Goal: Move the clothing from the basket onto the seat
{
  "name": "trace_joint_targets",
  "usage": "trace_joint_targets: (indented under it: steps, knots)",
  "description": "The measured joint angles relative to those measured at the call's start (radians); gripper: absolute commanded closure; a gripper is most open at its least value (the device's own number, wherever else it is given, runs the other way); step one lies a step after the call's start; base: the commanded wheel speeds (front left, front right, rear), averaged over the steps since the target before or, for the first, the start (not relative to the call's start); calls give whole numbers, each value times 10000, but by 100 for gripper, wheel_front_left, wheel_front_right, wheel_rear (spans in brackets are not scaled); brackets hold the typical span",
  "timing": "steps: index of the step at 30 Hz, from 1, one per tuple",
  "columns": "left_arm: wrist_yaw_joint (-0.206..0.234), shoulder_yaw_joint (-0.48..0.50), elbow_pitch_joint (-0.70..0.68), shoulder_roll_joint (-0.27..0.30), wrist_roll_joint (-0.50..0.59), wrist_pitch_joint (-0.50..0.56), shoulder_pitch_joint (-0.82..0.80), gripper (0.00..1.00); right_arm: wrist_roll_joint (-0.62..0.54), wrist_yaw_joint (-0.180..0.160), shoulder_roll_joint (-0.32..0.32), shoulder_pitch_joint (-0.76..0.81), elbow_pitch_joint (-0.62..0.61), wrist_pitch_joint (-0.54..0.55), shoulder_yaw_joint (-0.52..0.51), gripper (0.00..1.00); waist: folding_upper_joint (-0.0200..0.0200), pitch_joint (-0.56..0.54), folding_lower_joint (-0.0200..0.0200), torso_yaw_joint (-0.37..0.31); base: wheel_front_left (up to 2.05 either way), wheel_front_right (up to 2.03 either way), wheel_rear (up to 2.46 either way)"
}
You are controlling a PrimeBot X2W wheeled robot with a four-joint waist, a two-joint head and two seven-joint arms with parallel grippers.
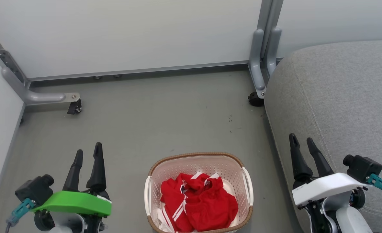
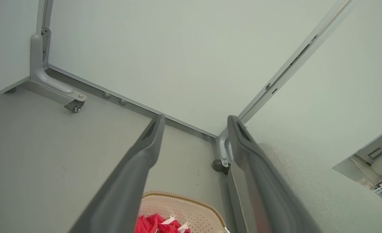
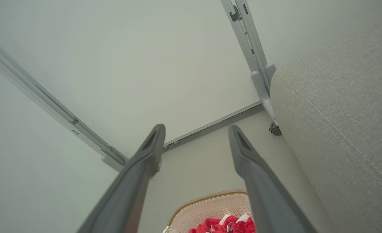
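Observation:
Red clothing [image 1: 199,202] with white stripes and trim lies bunched in the cream basket [image 1: 197,161], which stands on the grey floor at the bottom middle of the head view. The grey seat [image 1: 340,94] fills the right side. My left gripper [image 1: 88,152] hovers open to the basket's left, nothing between its fingers. My right gripper [image 1: 302,139] is open over the seat's front edge, right of the basket. In the left wrist view the basket [image 2: 191,210] and clothing [image 2: 158,225] peek between the fingers; the right wrist view shows the basket [image 3: 210,207], clothing [image 3: 225,225] and seat [image 3: 340,113].
White partition panels [image 1: 129,32] close off the back and left. Their grey feet with castors stand at the left [image 1: 74,106] and beside the seat [image 1: 255,100]. Bare grey floor [image 1: 162,119] lies between the panels and the basket.

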Motion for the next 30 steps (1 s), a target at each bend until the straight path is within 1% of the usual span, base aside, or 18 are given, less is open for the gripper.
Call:
trace_joint_targets:
  steps: [14, 30]
  knots:
    - [-8, -46, 81, -56, 1599, -384, 47, 0, -1465, 0, -2, 12, 96, -263, 255, 0, 0, -19, 0, -7, 0, 0, 0]
    - [-10, -100, 330, -132, 3110, -761, 175, 0, -2671, 0, -8, 150, 67, -303, 430, 0, 0, -12, 0, -4, 0, 0, 0]
